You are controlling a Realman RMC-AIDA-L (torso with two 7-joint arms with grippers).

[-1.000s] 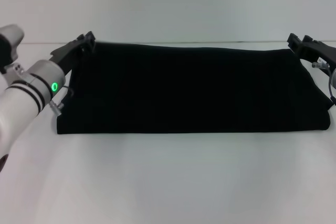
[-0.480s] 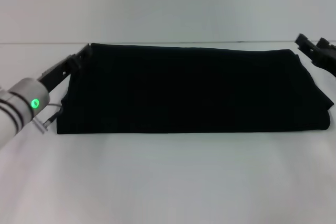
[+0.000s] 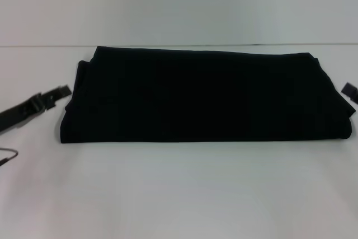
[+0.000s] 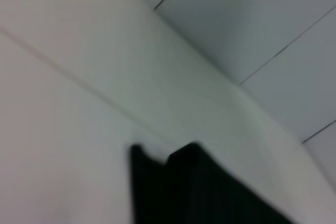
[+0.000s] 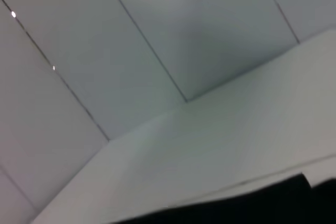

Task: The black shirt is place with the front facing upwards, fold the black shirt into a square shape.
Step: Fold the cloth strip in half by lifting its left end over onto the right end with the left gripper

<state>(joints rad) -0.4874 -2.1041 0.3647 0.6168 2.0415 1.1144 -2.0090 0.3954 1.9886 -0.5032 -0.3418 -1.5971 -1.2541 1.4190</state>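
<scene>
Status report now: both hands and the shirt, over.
Left hand beside shirt's left edge, not touching. Right hand at right edge, barely seen. Black shirt folded into wide band on table. Nothing blocking.

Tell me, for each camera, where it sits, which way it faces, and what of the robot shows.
Head view: on the robot's head, facing forward and down at the black shirt folded on the white table; left claw and right claw at the frame edges.
Left wrist view: on the left arm, facing the table, a shirt corner and the wall; no claw visible.
Right wrist view: on the right arm, facing table and wall; no claw visible.
Shared: the shirt appears in all three views.
</scene>
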